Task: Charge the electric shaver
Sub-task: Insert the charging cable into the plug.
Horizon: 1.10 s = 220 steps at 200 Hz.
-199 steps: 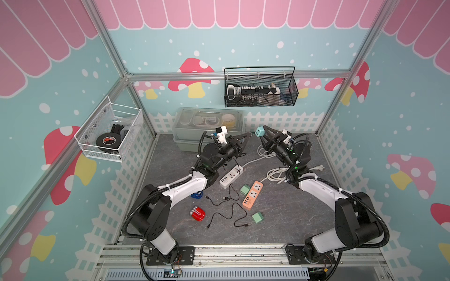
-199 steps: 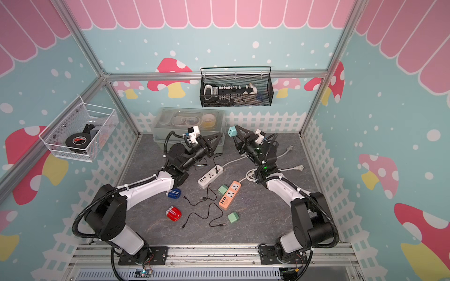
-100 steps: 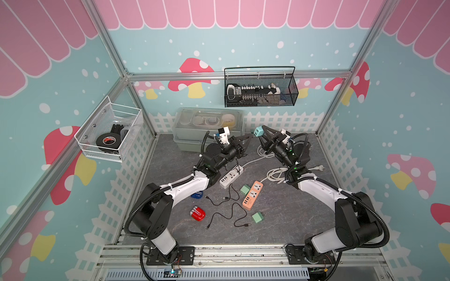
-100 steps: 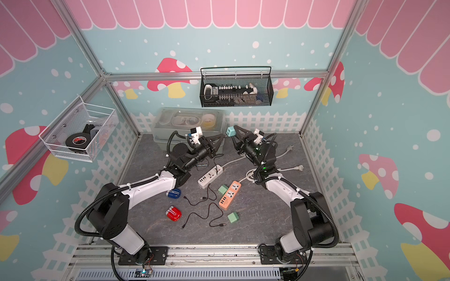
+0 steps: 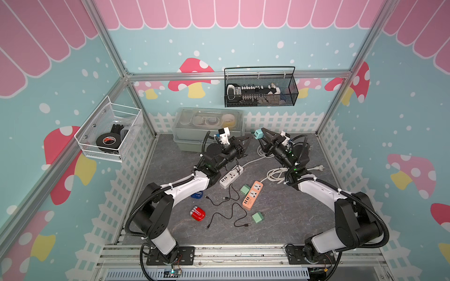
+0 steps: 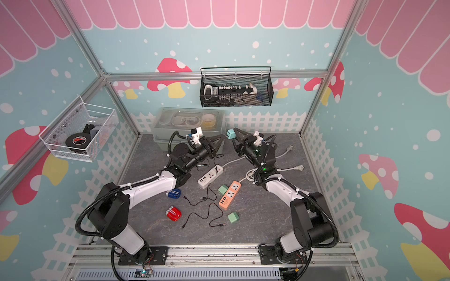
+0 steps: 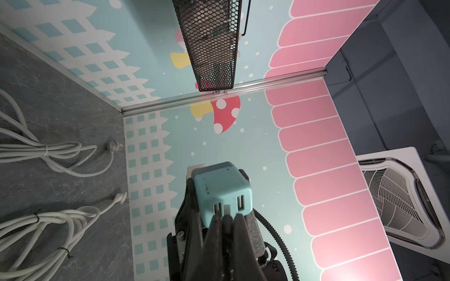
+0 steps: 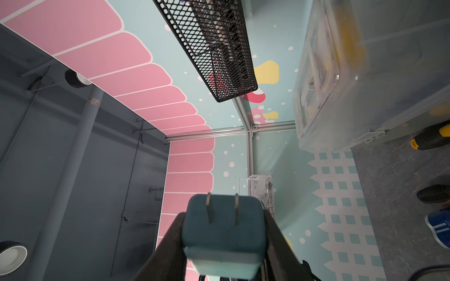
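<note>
Left gripper (image 5: 250,139) slid closer, pinching the cable plug (image 7: 227,210), which should go straight into the teal charger (image 7: 222,187) squeezed by the right gripper (image 5: 261,136), while the red shaver (image 5: 197,214) lies on the table (image 5: 280,214).

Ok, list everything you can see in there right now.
table: one, grey, under everything
white power strip, orange power strip: one each, mid-table
green adapters: two, on table by the orange strip
teal adapter: one, held aloft
red shaver, blue shaver: one each, near left arm
black cables: at least two, tangled mid-table
white cords: two coiled bundles, near right arm
storage box: one, clear, table's back
black basket: back wall
white basket: side wall, holds black tape roll
left gripper: shut on USB plug, at teal adapter's ports
right gripper: shut on teal adapter
</note>
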Each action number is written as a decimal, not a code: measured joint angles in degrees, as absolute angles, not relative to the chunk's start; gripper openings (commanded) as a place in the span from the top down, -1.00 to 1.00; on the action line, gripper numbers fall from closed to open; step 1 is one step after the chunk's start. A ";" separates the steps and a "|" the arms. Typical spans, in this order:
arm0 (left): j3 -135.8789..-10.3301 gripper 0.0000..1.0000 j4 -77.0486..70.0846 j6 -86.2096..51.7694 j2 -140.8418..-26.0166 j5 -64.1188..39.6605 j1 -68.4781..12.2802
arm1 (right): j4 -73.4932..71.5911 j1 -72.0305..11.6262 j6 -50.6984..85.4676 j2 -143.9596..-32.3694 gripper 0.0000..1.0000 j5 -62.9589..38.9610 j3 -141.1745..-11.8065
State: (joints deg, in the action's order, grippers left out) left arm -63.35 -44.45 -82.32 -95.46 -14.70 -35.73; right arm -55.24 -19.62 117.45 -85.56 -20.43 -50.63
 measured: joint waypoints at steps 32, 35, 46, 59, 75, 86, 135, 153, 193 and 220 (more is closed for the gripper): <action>-63.35 1.00 -43.55 -82.52 -95.48 -14.70 -35.73 | -55.27 -19.86 117.45 -85.56 1.00 -20.40 -50.63; -63.37 1.00 -43.42 -82.54 -95.48 -14.72 -35.73 | -55.27 -19.90 117.45 -85.56 1.00 -20.40 -50.63; -63.37 1.00 -43.13 -82.70 -95.50 -14.72 -35.73 | -55.27 -20.08 117.43 -85.56 1.00 -20.32 -50.65; -63.37 1.00 -43.09 -82.91 -95.59 -14.70 -35.73 | -55.16 -20.23 117.34 -85.56 1.00 -20.16 -50.65; -63.59 1.00 -42.94 -83.11 -95.79 -14.70 -35.70 | -54.87 -20.29 117.25 -85.56 1.00 -19.86 -50.63; -63.92 1.00 -42.48 -83.18 -95.96 -14.72 -35.70 | -54.78 -20.29 117.23 -85.56 1.00 -19.55 -50.63; -64.77 1.00 -40.01 -83.92 -96.07 -14.52 -35.73 | -53.56 -20.36 115.07 -85.27 1.00 -18.87 -50.63; -65.21 1.00 -38.17 -84.27 -96.07 -14.17 -35.83 | -51.55 -20.36 113.30 -84.58 1.00 -18.55 -50.63; -65.95 1.00 -33.82 -84.42 -95.42 -12.01 -36.42 | -49.28 -21.21 110.63 -83.88 1.00 -16.73 -50.26; -65.95 1.00 -32.14 -84.36 -95.02 -10.90 -36.62 | -48.12 -21.96 109.73 -83.59 1.00 -15.22 -50.17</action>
State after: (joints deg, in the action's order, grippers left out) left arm -65.95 -32.14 -84.36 -95.02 -10.90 -36.62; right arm -48.12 -21.96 109.73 -83.59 -15.22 -50.17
